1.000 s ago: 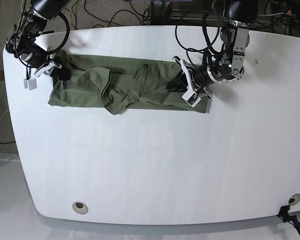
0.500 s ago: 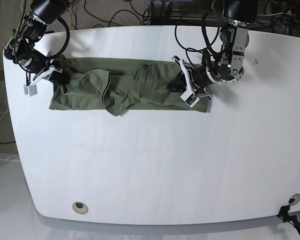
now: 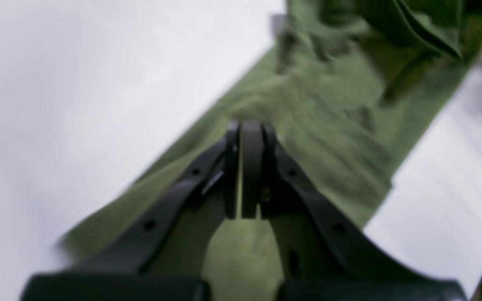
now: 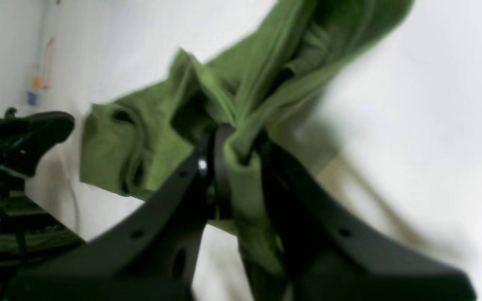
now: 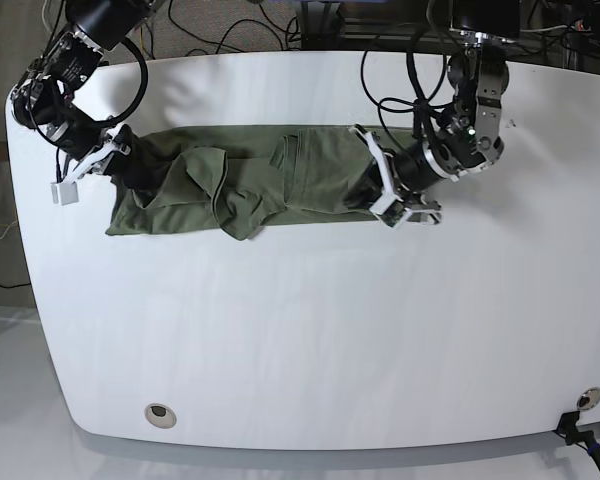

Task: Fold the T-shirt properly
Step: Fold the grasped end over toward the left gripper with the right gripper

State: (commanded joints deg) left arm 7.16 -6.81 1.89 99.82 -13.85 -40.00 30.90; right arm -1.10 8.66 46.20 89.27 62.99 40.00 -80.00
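Both claws are clamped on opposite ends of the T-shirt point(image 5: 250, 185), which lies as a long rumpled band near the table's point(image 5: 310, 340) 12 o'clock edge: left gripper point(image 3: 245, 167) pinches its end, right gripper point(image 4: 237, 154) bunches cloth. Judged mid-fold; next calls for carrying an end across evenly. No readable label shows.

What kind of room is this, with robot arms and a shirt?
Probably a robotics lab or test room. Two robot arms work at a plain white table, each pincer closed on an olive-green T-shirt, and tangled black cables lie behind the table's far edge. It does not look like a home laundry.
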